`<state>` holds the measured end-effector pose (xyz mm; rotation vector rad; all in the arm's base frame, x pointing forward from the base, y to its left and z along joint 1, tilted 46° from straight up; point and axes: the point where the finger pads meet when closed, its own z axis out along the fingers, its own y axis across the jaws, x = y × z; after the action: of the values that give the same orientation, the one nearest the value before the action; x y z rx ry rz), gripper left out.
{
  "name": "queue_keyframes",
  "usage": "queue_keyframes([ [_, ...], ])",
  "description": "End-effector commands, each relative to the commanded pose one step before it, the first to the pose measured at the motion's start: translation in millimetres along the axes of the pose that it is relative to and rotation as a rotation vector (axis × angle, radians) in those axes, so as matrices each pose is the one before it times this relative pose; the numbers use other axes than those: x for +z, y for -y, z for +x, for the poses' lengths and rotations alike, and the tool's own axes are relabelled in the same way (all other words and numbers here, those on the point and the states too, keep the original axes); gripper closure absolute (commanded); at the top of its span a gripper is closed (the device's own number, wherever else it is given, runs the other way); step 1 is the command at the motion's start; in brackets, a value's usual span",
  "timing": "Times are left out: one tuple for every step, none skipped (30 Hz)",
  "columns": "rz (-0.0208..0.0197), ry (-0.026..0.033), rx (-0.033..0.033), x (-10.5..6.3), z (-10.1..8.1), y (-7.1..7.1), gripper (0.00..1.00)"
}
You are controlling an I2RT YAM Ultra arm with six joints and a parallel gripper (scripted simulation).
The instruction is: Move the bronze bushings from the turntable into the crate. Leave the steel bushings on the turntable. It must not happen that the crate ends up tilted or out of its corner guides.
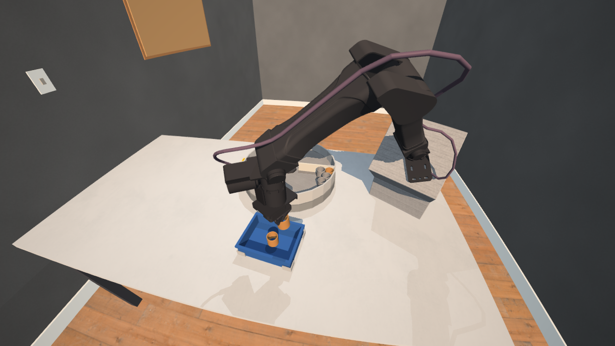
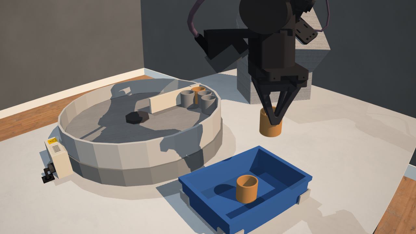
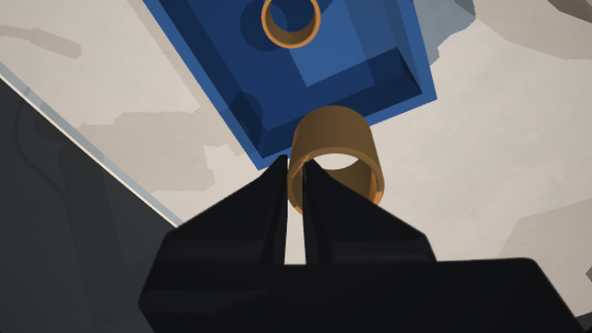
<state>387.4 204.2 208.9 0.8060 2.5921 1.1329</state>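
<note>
My gripper (image 1: pixel 278 221) (image 2: pixel 275 123) (image 3: pixel 295 167) is shut on the wall of a bronze bushing (image 1: pixel 284 223) (image 2: pixel 264 126) (image 3: pixel 335 129), one finger inside it. It hangs upright above the height of the blue crate (image 1: pixel 264 253) (image 2: pixel 279 202) (image 3: pixel 427 85), near its far end. Another bronze bushing (image 1: pixel 272 241) (image 2: pixel 246 193) (image 3: pixel 291 41) stands upright in the crate. On the turntable (image 1: pixel 320 198) (image 2: pixel 122 154), a bronze bushing (image 1: pixel 328 170) (image 2: pixel 198 89) stands close among three steel bushings (image 1: pixel 321 180) (image 2: pixel 208 107), beside the divider.
The cream divider (image 1: pixel 313 166) (image 2: pixel 164 101) runs from near the black hub (image 2: pixel 137 117) to the turntable's raised wall. A small control box (image 2: pixel 59 162) sits at the turntable's left. The arm's grey pedestal (image 1: pixel 399 189) (image 2: pixel 273 90) stands at the back right. The arm hides part of the turntable in the top view.
</note>
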Motion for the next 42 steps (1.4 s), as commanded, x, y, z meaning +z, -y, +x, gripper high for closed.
queue_keyframes([
  [-0.00017,0.03116,0.01376,-9.99,-9.22,-4.73,1.00],
  [0.00000,0.00000,0.00000,0.00,0.00,0.00,1.00],
  [0.00000,0.00000,0.00000,0.00,0.00,0.00,1.00],
  [0.00001,0.00000,-0.00093,0.00,0.00,0.00,1.00],
  [0.00000,0.00000,-0.00003,0.00,0.00,0.00,1.00],
  [0.00000,0.00000,0.00000,0.00,0.00,0.00,1.00],
  [0.00000,0.00000,0.00000,0.00,0.00,0.00,1.00],
  [0.00000,0.00000,0.00000,0.00,0.00,0.00,1.00],
  [0.00000,0.00000,0.00000,0.00,0.00,0.00,1.00],
  [0.00000,0.00000,0.00000,0.00,0.00,0.00,1.00],
  [0.00000,0.00000,0.00000,0.00,0.00,0.00,1.00],
  [0.00000,0.00000,0.00000,0.00,0.00,0.00,1.00],
  [0.00000,0.00000,0.00000,0.00,0.00,0.00,1.00],
  [0.00000,0.00000,0.00000,0.00,0.00,0.00,1.00],
  [0.00000,0.00000,0.00000,0.00,0.00,0.00,1.00],
  [0.00000,0.00000,0.00000,0.00,0.00,0.00,1.00],
  [0.00000,0.00000,0.00000,0.00,0.00,0.00,1.00],
  [0.00000,0.00000,0.00000,0.00,0.00,0.00,1.00],
  [0.00000,0.00000,0.00000,0.00,0.00,0.00,1.00],
  [0.00000,0.00000,0.00000,0.00,0.00,0.00,1.00],
  [0.00000,0.00000,0.00000,0.00,0.00,0.00,1.00],
  [0.00000,0.00000,0.00000,0.00,0.00,0.00,1.00],
  [0.00000,0.00000,0.00000,0.00,0.00,0.00,1.00],
  [0.00000,0.00000,0.00000,0.00,0.00,0.00,1.00],
  [0.00000,0.00000,0.00000,0.00,0.00,0.00,1.00],
  [0.00000,0.00000,0.00000,0.00,0.00,0.00,1.00],
  [0.00000,0.00000,0.00000,0.00,0.00,0.00,1.00],
  [0.00000,0.00000,0.00000,0.00,0.00,0.00,1.00],
  [0.00000,0.00000,0.00000,0.00,0.00,0.00,1.00],
  [-0.00020,-0.00011,-0.00014,-0.04,0.17,-0.12,1.00],
  [-0.00113,-0.00062,-0.00076,-0.24,0.94,-0.69,1.00],
  [-0.00233,-0.00129,-0.00190,-0.49,1.93,-1.42,1.00],
  [-0.00328,-0.00182,-0.00528,-0.70,2.71,-1.97,1.00],
  [-0.00365,-0.00203,-0.00591,-0.78,3.00,-2.18,1.00],
  [-0.00335,-0.00076,-0.00431,-0.94,2.13,-1.77,1.00],
  [0.00000,0.00000,0.00000,0.00,0.00,0.00,1.00],
  [0.00000,0.00000,0.00000,0.00,0.00,0.00,1.00],
  [-0.00267,0.01289,0.00917,-3.48,-5.49,1.16,1.00],
  [-0.00120,0.00110,-0.00085,-0.61,0.02,-0.37,1.00],
  [-0.00021,-0.00012,-0.00170,-0.04,0.17,-0.12,1.00],
  [0.00000,0.00000,-0.00097,0.00,0.00,0.00,1.00],
  [0.00000,0.00000,-0.00015,0.00,0.00,0.00,1.00],
])
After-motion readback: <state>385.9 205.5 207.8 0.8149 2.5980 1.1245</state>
